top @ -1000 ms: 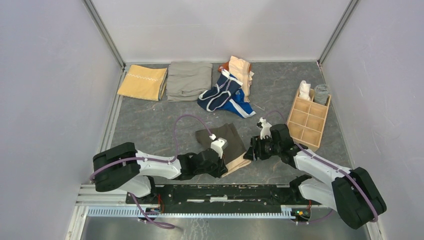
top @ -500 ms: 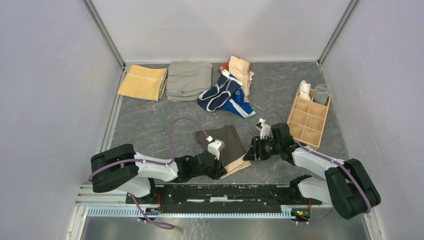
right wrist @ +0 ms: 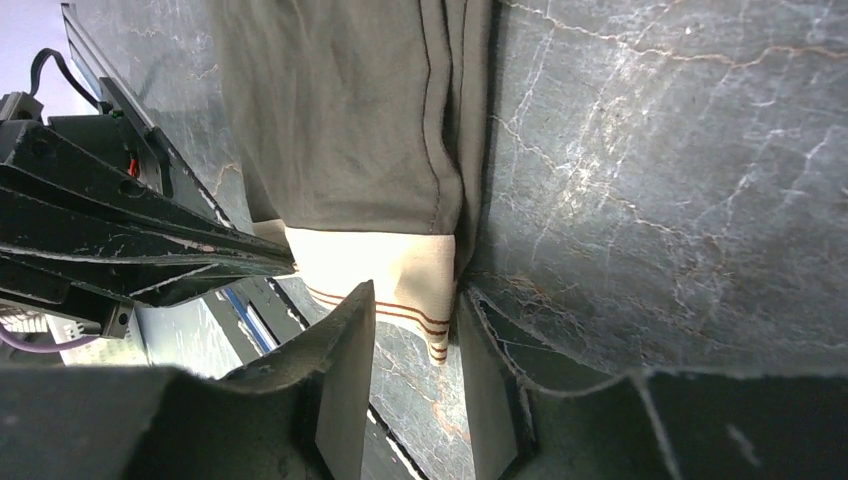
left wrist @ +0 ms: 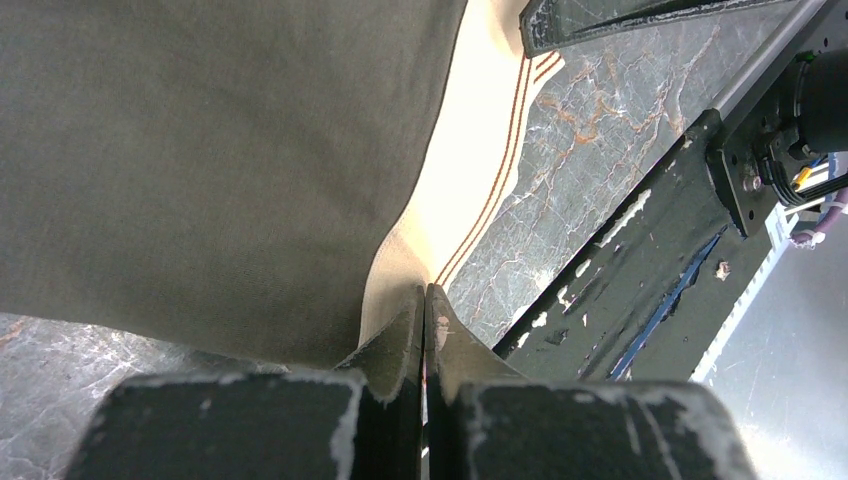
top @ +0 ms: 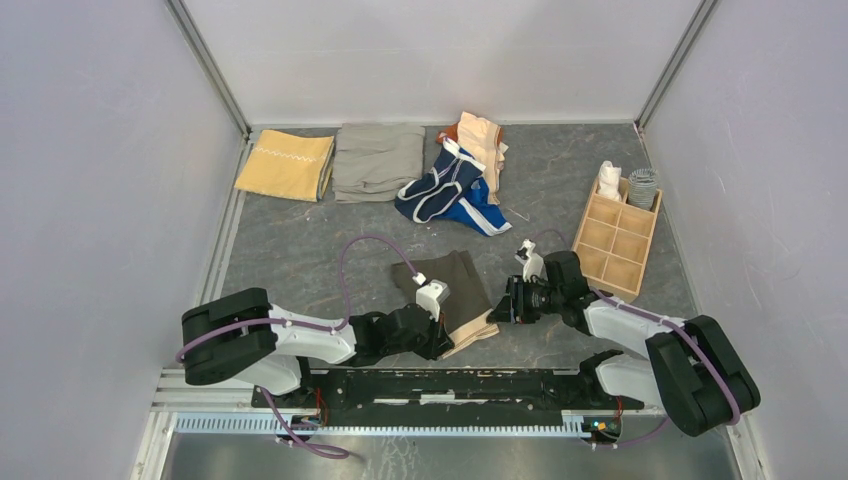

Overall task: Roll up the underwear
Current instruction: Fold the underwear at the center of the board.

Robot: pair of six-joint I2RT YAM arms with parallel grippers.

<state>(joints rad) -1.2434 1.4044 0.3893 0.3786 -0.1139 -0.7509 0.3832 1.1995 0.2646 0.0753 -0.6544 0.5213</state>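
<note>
On the table [top: 300, 250] the dark briefs [top: 452, 280] lie flat near the middle of the near edge, with the tan waistband [right wrist: 380, 265] turned toward me. The other pieces sit in a heap [top: 452, 185] at the far side, well apart and untouched.

Over the last second the briefs have stayed about where they were along the near edge, and my left side has held nearly still. My left gripper [left wrist: 425, 298] has not let go. Its jaws are pressed fully together on the waistband's near edge, and the tan band puckers up into the pinch.

The main change is on my right. My right gripper [right wrist: 415, 305] has slid in from beside the briefs to the waistband's right-hand corner. Its jaws stood wide a second ago and have come in to roughly half that gap. They now sit astride the striped corner, a finger [right wrist: 345, 370] on either side. I can still see space between pad and cloth, so that side holds nothing yet.

I judge that both ends of the waistband are about to be pinched, which I need before I can turn that edge over. No roll has begun: the briefs still lie flat.
</note>
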